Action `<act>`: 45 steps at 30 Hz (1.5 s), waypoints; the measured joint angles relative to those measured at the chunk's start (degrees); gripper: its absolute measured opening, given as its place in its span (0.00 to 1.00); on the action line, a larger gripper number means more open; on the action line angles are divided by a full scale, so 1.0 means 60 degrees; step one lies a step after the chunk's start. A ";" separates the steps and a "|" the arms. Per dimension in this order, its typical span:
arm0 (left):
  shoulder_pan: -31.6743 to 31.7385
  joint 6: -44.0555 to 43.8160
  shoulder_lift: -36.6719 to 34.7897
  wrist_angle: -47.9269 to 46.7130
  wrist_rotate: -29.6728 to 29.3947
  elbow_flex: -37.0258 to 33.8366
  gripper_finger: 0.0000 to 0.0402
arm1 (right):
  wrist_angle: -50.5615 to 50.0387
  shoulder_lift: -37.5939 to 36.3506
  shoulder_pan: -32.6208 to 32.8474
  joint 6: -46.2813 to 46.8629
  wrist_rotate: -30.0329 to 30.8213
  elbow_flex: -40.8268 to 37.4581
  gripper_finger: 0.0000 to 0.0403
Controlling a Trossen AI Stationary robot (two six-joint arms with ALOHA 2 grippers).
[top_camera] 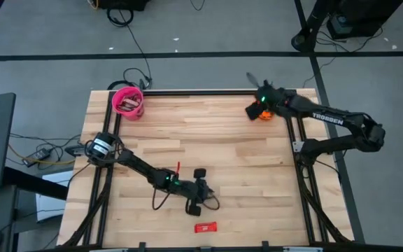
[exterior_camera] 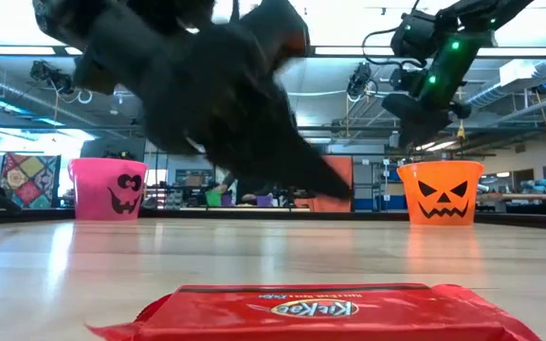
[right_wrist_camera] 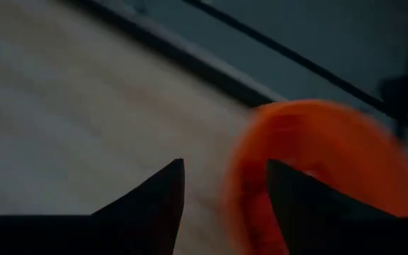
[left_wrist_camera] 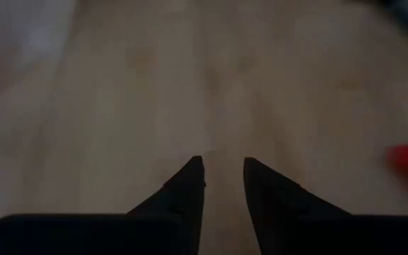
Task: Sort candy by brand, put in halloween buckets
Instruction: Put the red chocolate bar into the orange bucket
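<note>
A: Where is the candy?

B: One red candy bar lies flat on the counter, down at 6 o'clock by the near edge. In the low view it sits right in front, and the wrapper says KitKat. No other bar lies out on the wood.

A: And the buckets?

B: The pink bucket stands at 10 o'clock, in the far left corner, and it has candy in it. The orange bucket stands at 2 o'clock, near the far right corner.

A: What are the arms doing?

B: The left pincer hangs low over the counter, just beyond the red bar, toward 12 o'clock from it. Its fingers are a little apart and hold nothing. The right pincer hangs over the edge of the orange bucket. Its fingers are apart with nothing between them.

A: What could go wrong?

B: The bar is flat and thin, so the left fingers may slide over the shiny wrapper and push it. It lies close to the edge, so a push toward 6 o'clock could knock it off. The gap between the fingers also looks small, so they may land on top of the bar. And the bar must go with its own brand, so the wrong bucket would spoil the sort
</note>
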 joint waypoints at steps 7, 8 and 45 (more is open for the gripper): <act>-0.1106 0.0565 -0.0172 0.0130 0.0704 0.0597 0.40 | 0.0819 -0.0035 0.3035 0.0617 0.0683 -0.0902 0.49; -0.1278 0.0411 -0.0172 -0.0167 0.0571 0.0692 0.43 | 0.0984 -0.0049 0.3596 0.0848 0.0754 -0.1022 0.49; -0.2671 -0.2082 0.1561 -0.0838 -0.0596 0.1311 0.56 | 0.4305 -0.0004 0.9883 0.2863 0.1893 -0.1252 0.47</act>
